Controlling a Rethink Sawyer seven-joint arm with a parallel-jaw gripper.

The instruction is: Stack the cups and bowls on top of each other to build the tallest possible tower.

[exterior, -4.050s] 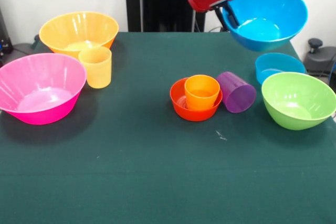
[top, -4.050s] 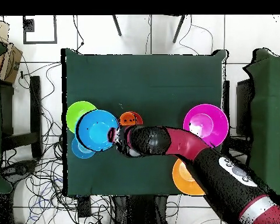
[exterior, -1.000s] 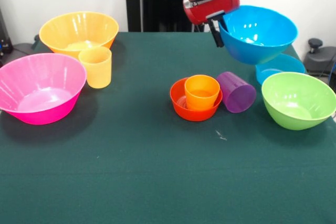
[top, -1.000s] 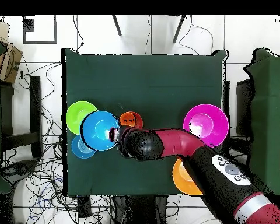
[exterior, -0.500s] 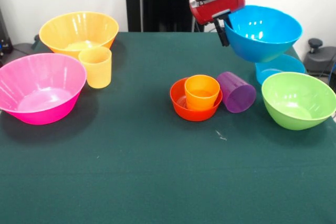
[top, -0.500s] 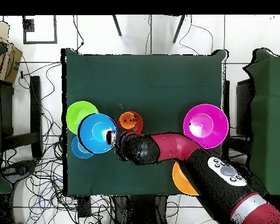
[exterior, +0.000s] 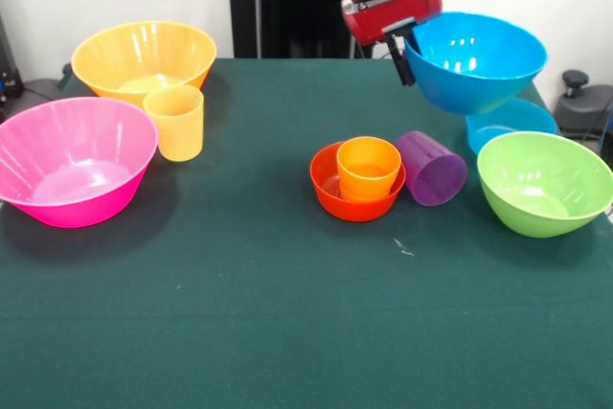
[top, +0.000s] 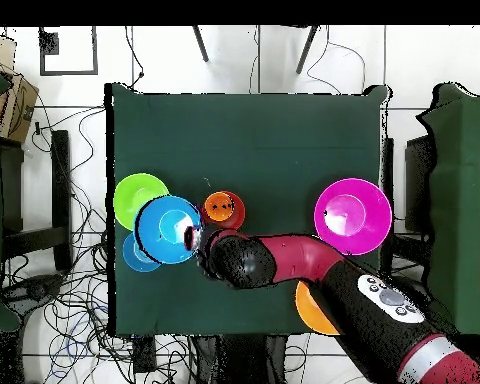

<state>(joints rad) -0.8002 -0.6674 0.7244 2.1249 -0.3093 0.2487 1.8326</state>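
Desk (exterior: 239, 332): dark green cloth, items spread across it. End effector (exterior: 406, 53), red/black, at 1 o'clock in front view, clenched on near-left rim of med. blue bowl (exterior: 476, 59); one dark finger (exterior: 406, 62) shows outside the rim, bowl held off the desk, mouth up, tilted slightly. In overhead view that bowl (top: 167, 229) sits at 9 o'clock of the arm's tip, overlapping the small blue bowl (top: 136, 254). Small blue bowl (exterior: 510, 122): on desk below/behind the lifted one, partly hidden by lime bowl (exterior: 544, 182), which stands at 3 o'clock, upright. Tower: red-orange bowl (exterior: 354, 200) near centre w/ orange cup (exterior: 369, 168) upright inside it; overhead shows the pair (top: 224, 208) at 2 o'clock of the blue bowl. Purple cup (exterior: 431, 168): on its side, mouth toward camera, just beside the red-orange bowl at its 3 o'clock, contact can't be told. Pink bowl (exterior: 72, 160): 9 o'clock, upright, at desk's left edge. Yellow bowl (exterior: 144, 59): 10 o'clock, upright, behind pink one. Yellow-orange cup (exterior: 174, 122): upright, in front of yellow bowl, just right of pink bowl's rim. Wide purple bowl: not seen in either view.
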